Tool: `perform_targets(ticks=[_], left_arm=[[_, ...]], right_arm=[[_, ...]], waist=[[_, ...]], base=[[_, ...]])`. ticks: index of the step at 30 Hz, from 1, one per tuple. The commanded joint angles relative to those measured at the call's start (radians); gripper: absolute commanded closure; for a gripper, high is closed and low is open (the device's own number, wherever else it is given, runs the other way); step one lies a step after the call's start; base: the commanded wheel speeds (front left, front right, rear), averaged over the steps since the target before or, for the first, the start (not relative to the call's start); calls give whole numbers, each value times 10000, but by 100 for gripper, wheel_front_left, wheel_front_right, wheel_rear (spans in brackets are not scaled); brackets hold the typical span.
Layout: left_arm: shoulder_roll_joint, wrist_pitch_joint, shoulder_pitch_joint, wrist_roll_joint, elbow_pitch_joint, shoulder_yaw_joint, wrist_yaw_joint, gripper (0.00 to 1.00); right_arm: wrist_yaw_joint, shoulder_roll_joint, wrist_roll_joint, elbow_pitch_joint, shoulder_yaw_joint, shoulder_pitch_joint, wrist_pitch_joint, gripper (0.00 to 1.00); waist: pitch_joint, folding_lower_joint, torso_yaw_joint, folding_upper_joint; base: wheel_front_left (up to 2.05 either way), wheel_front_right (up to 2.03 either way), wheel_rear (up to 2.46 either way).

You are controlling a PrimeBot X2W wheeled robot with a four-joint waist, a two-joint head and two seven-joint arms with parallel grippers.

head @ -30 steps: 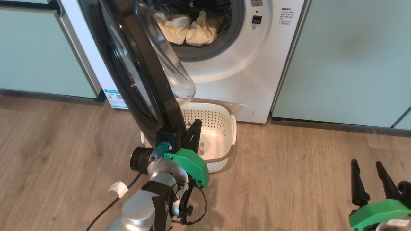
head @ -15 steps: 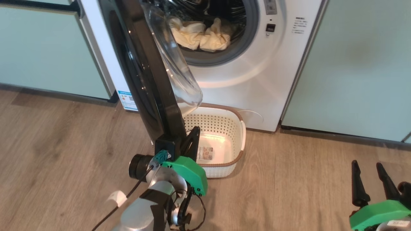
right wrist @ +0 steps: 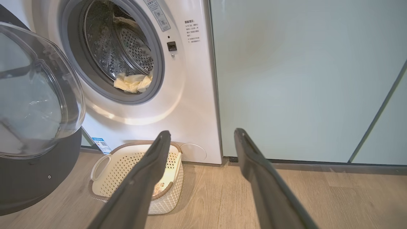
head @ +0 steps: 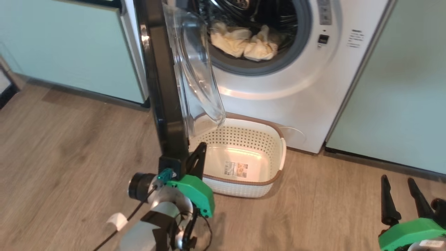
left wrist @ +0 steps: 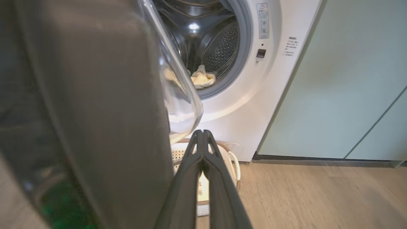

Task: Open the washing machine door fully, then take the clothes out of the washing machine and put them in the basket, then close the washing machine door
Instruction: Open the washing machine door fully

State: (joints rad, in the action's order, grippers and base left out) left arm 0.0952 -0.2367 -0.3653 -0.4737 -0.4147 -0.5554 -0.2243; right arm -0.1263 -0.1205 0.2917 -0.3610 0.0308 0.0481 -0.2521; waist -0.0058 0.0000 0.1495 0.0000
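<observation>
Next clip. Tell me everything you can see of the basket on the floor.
The basket is a small cream-white plastic tub, a rounded rectangle, with perforated walls, a brown rim, white side handles and a label sticker on its solid bottom. It stands upright and empty on the wooden floor, close in front of the washing machine, beside the swung-open door.

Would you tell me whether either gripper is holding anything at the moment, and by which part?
Nothing is held. The left gripper is shut on nothing beside the door's black rim; the right gripper is open and empty.
</observation>
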Motion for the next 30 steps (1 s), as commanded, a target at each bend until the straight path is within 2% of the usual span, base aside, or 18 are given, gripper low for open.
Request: perform_targets(ticks=[1, 16, 30], left_arm=[[342, -9, -276, 38, 348, 475, -90, 100], [1222, 198, 218, -158, 1239, 1003, -502, 100], [2150, 91, 117, -733, 703, 2137, -563, 100]], right_arm=[[-44, -61, 36, 283, 136, 277, -97, 0], [-44, 47, 27, 315, 65, 291, -97, 0], [-44, -17, 44, 312, 200, 362, -97, 0]], waist=[[-26, 0, 168, 0], [53, 0, 1327, 0], [184, 0, 1378, 0]], base=[[0, 0, 0], [0, 0, 0], [0, 0, 0]])
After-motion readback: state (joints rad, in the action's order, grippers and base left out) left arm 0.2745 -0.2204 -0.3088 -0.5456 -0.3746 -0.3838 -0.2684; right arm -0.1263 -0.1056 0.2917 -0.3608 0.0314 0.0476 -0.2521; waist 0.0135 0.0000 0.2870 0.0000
